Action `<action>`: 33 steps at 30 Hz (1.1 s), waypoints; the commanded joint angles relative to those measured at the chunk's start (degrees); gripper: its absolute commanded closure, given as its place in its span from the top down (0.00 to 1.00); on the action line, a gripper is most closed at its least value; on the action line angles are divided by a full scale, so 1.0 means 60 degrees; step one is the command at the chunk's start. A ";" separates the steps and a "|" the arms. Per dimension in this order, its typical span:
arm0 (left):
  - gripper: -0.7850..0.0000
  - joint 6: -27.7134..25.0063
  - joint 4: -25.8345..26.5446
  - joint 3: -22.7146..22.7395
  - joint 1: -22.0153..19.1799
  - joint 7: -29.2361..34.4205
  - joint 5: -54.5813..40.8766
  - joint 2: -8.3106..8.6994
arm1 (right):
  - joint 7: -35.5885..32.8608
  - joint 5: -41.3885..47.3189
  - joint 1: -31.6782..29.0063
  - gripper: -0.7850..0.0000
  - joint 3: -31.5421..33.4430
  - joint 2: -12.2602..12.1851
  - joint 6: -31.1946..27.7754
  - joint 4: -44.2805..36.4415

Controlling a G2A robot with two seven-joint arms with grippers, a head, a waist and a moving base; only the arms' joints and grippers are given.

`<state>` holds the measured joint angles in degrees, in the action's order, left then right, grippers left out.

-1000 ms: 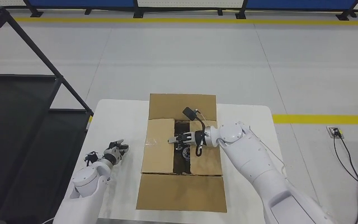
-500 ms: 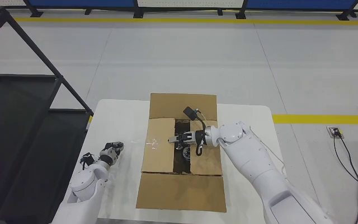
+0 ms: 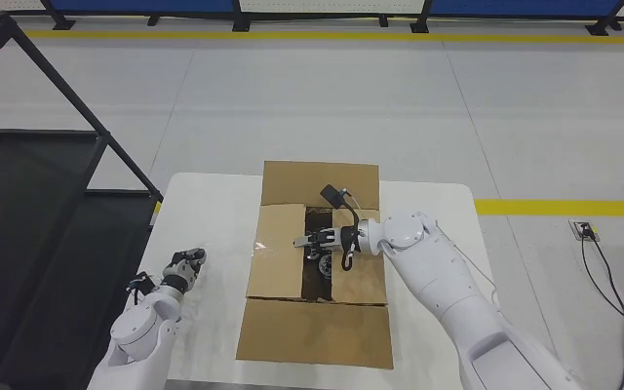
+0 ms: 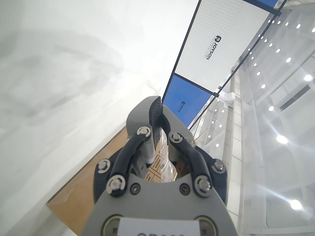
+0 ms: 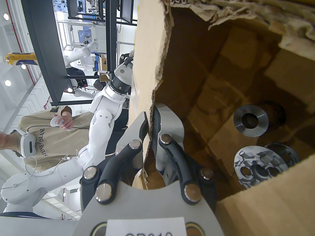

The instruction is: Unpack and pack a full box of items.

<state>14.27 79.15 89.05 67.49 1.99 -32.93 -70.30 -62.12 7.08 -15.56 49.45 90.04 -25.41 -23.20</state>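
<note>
Opening the box (image 3: 317, 336) looks to be the step in hand. The box sits in the middle of the tabletop (image 3: 210, 210), and the right claw (image 5: 150, 124) is clenched on the torn inner edge of its side flap (image 5: 147, 50), on the side toward the left arm. Down inside, a metal ring (image 5: 250, 120) and a slotted disc (image 5: 258, 170) lie on the cardboard floor, so unpacking has probably not begun. The left claw (image 4: 160, 114) is held above the tabletop well apart from the box, its fingers pinched on a strip of clear tape stretching from the box. The next move likely calls for folding the flap fully outward, then letting go to reach in for a part.
</note>
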 commanded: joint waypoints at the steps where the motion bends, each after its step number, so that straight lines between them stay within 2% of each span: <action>1: 0.00 -0.0038 0.0079 0.0069 0.0085 -0.0064 -0.0020 -0.0001 | -0.0007 -0.0006 0.0001 0.00 0.0014 -0.0002 -0.0003 -0.0007; 15: 0.00 -0.0158 0.0344 0.0531 0.0458 -0.0225 -0.0164 0.0007 | -0.0062 -0.0042 -0.0014 0.00 0.0105 -0.0014 -0.0067 0.0011; 27: 0.00 -0.0153 0.0306 0.0713 0.0507 -0.0281 -0.0156 0.0002 | -0.0083 -0.0091 -0.0036 0.00 0.0156 -0.0015 -0.0122 -0.0006; 28: 0.04 -0.0137 0.0307 0.0713 0.0510 -0.0272 -0.0115 0.0004 | -0.0084 -0.0095 -0.0039 0.00 0.0160 -0.0015 -0.0127 -0.0006; 29: 0.15 -0.0130 0.0316 0.0711 0.0516 -0.0256 -0.0088 0.0005 | -0.0084 -0.0099 -0.0041 0.00 0.0164 -0.0015 -0.0128 -0.0007; 30: 0.42 -0.0126 0.0318 0.0714 0.0522 -0.0251 -0.0074 0.0004 | -0.0095 -0.0094 -0.0045 0.00 0.0168 -0.0014 -0.0126 -0.0009; 32: 0.76 -0.0112 0.0339 0.0704 0.0529 -0.0247 -0.0047 0.0001 | -0.0123 -0.0106 -0.0043 0.00 0.0172 -0.0014 -0.0127 -0.0012; 33: 0.84 -0.0106 0.0360 0.0691 0.0539 -0.0243 -0.0038 -0.0002 | -0.0125 -0.0109 -0.0044 0.00 0.0176 -0.0014 -0.0128 -0.0011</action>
<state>13.59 81.19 93.29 70.67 0.51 -33.22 -70.29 -62.85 6.45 -15.83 50.48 89.95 -26.18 -23.27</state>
